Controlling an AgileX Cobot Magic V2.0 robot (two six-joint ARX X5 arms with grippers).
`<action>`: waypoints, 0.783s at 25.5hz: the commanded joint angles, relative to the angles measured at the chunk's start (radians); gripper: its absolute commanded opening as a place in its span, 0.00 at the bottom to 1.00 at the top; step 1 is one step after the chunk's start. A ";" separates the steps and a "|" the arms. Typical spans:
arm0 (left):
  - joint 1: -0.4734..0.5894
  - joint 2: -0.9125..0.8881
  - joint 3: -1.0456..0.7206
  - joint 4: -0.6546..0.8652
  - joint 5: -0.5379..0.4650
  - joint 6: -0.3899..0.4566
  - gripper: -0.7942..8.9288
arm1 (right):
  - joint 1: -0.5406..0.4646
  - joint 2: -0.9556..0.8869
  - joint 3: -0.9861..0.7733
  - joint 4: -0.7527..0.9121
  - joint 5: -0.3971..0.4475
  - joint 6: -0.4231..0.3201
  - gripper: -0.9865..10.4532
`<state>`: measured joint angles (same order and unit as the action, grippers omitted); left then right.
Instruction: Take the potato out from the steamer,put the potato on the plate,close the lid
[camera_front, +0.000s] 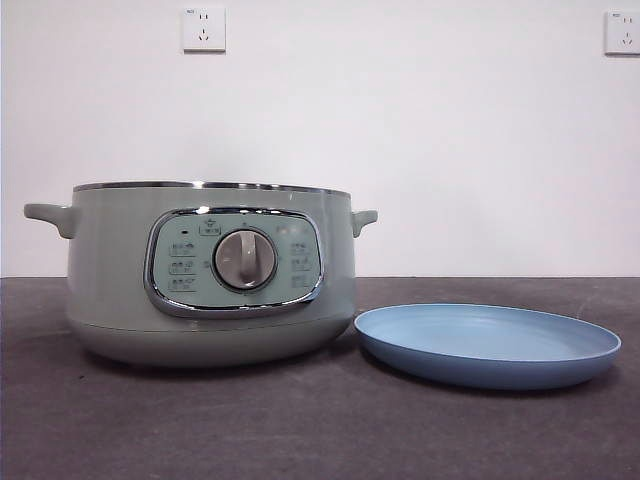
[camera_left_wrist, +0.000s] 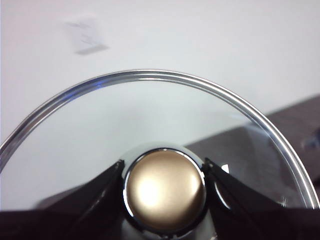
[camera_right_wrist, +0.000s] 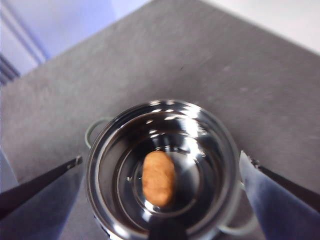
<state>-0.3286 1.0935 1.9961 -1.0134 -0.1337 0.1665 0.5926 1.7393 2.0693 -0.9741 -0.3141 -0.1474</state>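
Observation:
The pale-green steamer (camera_front: 210, 280) stands open on the left of the table, with no lid on it. The orange-brown potato (camera_right_wrist: 158, 178) lies on the shiny bottom of the steamer (camera_right_wrist: 107, 150). My right gripper (camera_right_wrist: 161, 159) hangs open high above the steamer, its jaws spread wide on either side. The light-blue plate (camera_front: 487, 345) sits empty to the right of the steamer. My left gripper (camera_left_wrist: 163, 165) is shut on the knob (camera_left_wrist: 165, 192) of the glass lid (camera_left_wrist: 150, 115) and holds it up in the air. Neither arm shows in the front view.
The dark grey table (camera_front: 320, 430) runs to a white wall with two sockets (camera_front: 204, 29). The plate's rim lies close to the steamer's base. The steamer's side handles (camera_front: 48, 215) stick out to both sides.

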 joint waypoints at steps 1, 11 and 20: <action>0.004 -0.063 0.019 0.027 -0.100 0.035 0.07 | 0.041 0.100 0.045 -0.002 0.007 -0.024 0.56; 0.003 -0.166 0.019 -0.103 -0.153 0.042 0.07 | 0.119 0.408 0.082 0.022 0.064 -0.033 0.56; 0.003 -0.165 0.019 -0.108 -0.146 0.039 0.07 | 0.143 0.528 0.082 0.019 0.111 -0.035 0.56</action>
<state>-0.3271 0.9386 2.0045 -1.1671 -0.2783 0.1947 0.7330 2.2524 2.1494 -0.9573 -0.2058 -0.1764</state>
